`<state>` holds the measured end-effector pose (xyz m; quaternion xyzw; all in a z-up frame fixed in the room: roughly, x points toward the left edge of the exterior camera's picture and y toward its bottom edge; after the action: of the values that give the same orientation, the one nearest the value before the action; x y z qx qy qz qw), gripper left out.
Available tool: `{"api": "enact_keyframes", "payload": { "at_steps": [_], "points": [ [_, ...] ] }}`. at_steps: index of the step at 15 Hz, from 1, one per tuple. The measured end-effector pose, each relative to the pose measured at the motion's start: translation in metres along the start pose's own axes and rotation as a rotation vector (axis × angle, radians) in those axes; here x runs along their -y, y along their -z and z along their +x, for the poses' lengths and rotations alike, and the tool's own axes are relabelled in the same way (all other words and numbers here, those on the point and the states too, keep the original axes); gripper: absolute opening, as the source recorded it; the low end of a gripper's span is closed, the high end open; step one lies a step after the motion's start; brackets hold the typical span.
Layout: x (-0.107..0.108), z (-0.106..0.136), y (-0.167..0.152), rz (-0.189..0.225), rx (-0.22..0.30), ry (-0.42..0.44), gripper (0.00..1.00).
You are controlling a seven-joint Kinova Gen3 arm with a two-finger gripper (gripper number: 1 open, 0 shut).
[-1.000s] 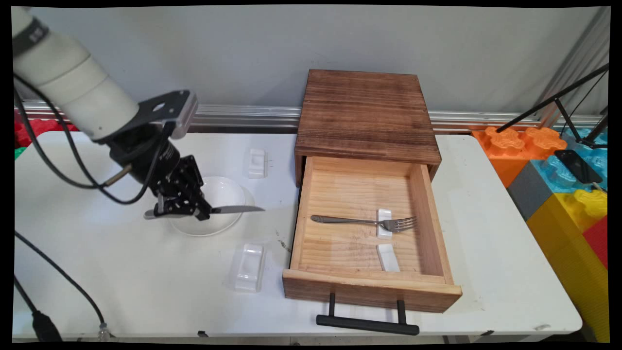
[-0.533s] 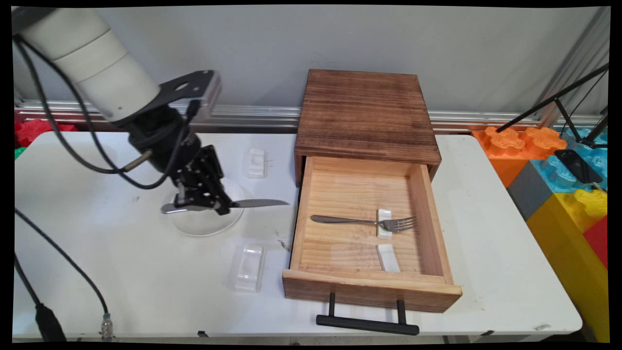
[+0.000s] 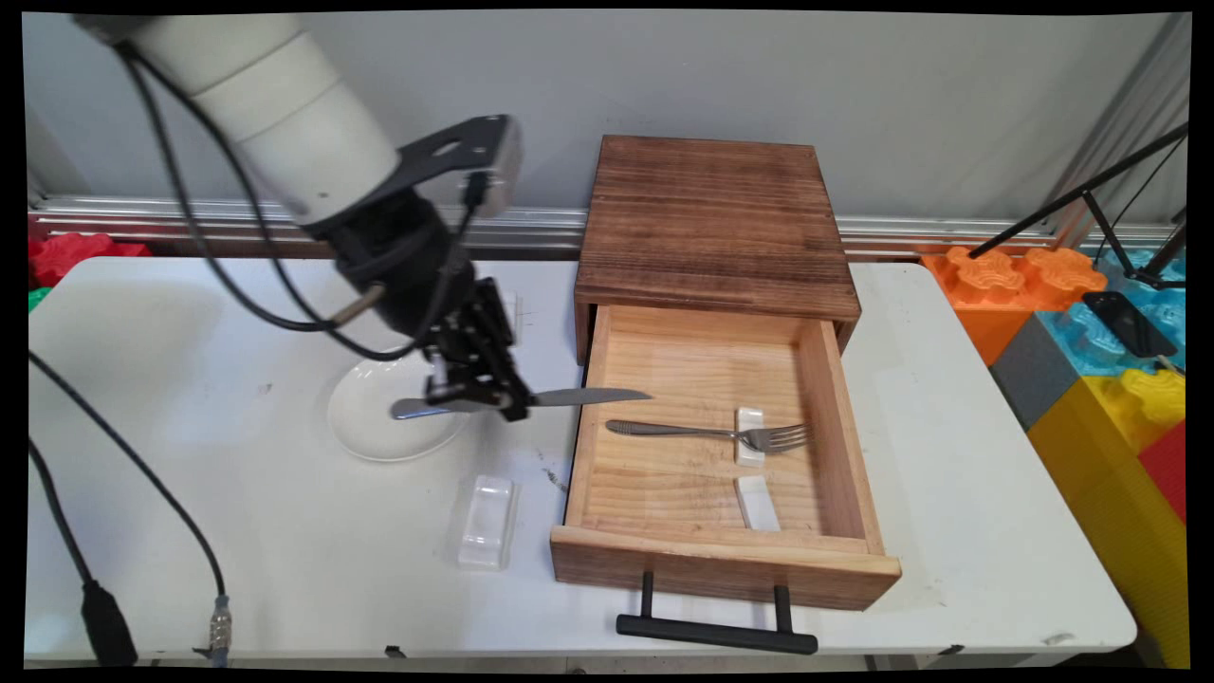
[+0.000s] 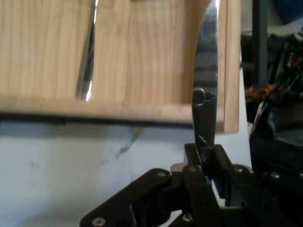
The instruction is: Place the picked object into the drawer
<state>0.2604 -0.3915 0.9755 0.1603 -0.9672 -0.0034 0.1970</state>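
Knife (image 3: 531,400) is the thing in play, but take the scene from the biggest down: a white table (image 3: 237,560) carries a dark wooden box (image 3: 713,223) whose drawer (image 3: 721,560) stands pulled out toward the near edge. Left of the drawer sits a white plate (image 3: 379,432), with a small clear plastic tray (image 3: 486,522) nearer the front. Inside the drawer a fork (image 3: 711,433) lies across a little white rest (image 3: 749,422), and a second rest (image 3: 757,501) lies nearer the front. The gripper (image 3: 493,396) is clamped tight on the knife at mid-length, holding it level above the table, handle over the plate's right rim, blade tip seemingly just across the drawer's left wall.
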Motion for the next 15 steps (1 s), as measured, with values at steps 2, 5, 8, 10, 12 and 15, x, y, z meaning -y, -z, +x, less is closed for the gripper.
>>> {"api": "enact_keyframes", "payload": {
  "at_steps": [2, 5, 8, 10, 12, 15],
  "points": [
    [-0.001, 0.014, -0.006, -0.001, -0.012, -0.006, 0.0],
    [-0.003, 0.041, -0.02, -0.005, -0.04, -0.017, 0.0],
    [-0.003, 0.065, -0.038, -0.007, -0.069, -0.027, 0.0],
    [-0.003, 0.075, -0.048, -0.008, -0.082, -0.032, 0.0],
    [-0.002, 0.086, -0.062, -0.009, -0.094, -0.03, 0.0],
    [0.001, 0.095, -0.081, -0.009, -0.106, -0.026, 0.0]
  ]
}}
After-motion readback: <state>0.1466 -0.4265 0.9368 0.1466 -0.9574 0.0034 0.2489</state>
